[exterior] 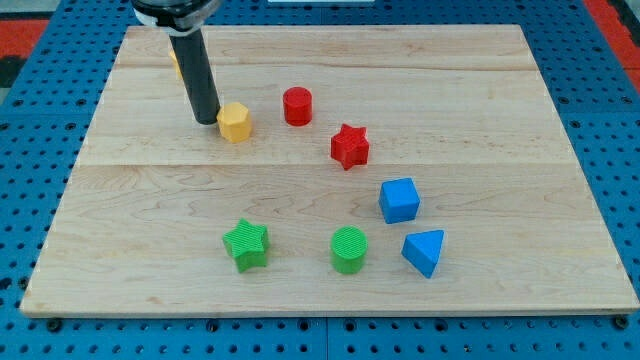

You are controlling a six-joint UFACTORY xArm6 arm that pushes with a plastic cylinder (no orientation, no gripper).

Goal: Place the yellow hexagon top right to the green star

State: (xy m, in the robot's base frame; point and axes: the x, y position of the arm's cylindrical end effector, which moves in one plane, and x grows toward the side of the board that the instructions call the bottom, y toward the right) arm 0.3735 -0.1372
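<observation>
A pale wood board (pixel 480 90) lies on blue pegboard (pixel 30 180). I carry no pincer; my tip (pixel 208 121) touches the yellow hexagon (pixel 234 122), well above the green star (pixel 246 244).

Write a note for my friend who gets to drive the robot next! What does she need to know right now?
My tip is down on the board, right against the left side of the yellow hexagon.
The green star sits near the view's bottom, almost straight below the hexagon, with bare wood between them.
Done: the tip has reached the hexagon. Not done: the hexagon is above the star, not up and to its right.
Left: probably slide the hexagon down and rightward to the spot just above and right of the star, stopping before the green cylinder and clear of the red star.
</observation>
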